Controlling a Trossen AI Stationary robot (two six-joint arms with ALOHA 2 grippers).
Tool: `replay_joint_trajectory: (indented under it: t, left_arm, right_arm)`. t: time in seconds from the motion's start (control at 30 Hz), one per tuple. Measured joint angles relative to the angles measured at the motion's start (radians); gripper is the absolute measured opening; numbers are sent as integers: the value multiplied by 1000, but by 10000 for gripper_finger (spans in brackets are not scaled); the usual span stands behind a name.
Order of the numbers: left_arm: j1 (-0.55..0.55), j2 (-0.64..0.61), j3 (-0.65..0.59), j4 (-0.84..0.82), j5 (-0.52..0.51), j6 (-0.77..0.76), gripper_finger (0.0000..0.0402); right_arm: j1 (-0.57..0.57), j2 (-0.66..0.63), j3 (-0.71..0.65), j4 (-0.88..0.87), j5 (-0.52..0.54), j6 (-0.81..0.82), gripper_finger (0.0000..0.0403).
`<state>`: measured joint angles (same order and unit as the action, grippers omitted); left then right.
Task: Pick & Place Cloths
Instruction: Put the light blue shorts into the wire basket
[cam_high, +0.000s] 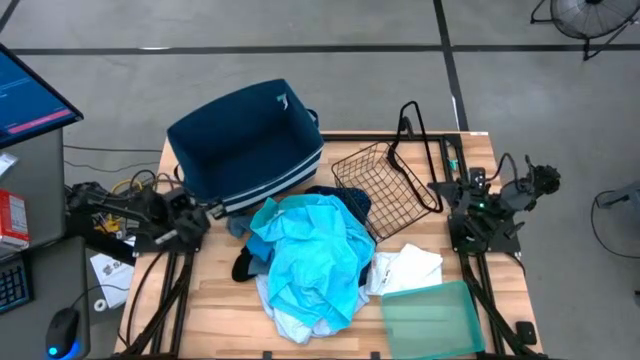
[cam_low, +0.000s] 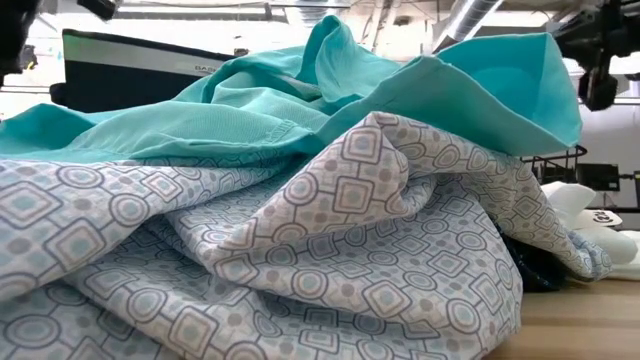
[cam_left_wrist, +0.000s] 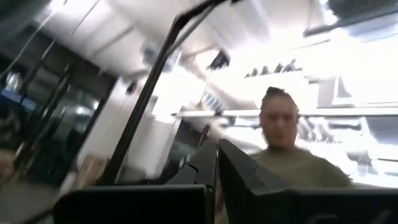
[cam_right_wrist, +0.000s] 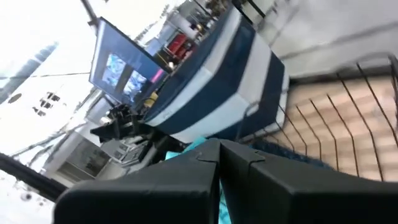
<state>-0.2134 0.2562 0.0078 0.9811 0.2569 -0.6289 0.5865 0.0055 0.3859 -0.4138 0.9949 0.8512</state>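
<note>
The cloths lie in a heap in the middle of the table. A bright turquoise garment (cam_high: 312, 252) (cam_low: 420, 95) is on top, over a pale blue patterned cloth (cam_low: 300, 260) (cam_high: 300, 325). A black piece (cam_high: 243, 265) sticks out at the heap's left, a dotted navy one (cam_high: 350, 200) at its far side, and a white one (cam_high: 408, 268) (cam_low: 590, 225) at its right. My left gripper (cam_high: 207, 213) (cam_left_wrist: 217, 149) is shut at the table's left edge, clear of the heap. My right gripper (cam_high: 441, 189) (cam_right_wrist: 219, 148) is shut at the table's right, beside the wire basket.
A big navy fabric bin with white stripes (cam_high: 245, 140) (cam_right_wrist: 217, 74) stands upright at the table's far left. A dark wire basket (cam_high: 385, 185) stands to its right. A translucent green tray (cam_high: 432, 318) sits at the near right corner. A person shows in the left wrist view.
</note>
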Motion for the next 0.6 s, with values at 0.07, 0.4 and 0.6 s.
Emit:
replay_joint_trajectory:
  t: [0.07,0.4,0.6]
  left_arm:
    - [0,0,0,7,0,0,2]
    - [0,20,0,47,-41,177,2]
    - [0,21,0,76,-48,179,2]
  right_arm:
    - [-1,0,0,54,2,-101,0]
    - [0,1,0,736,24,-758,81]
    - [1,15,58,865,-4,-967,163]
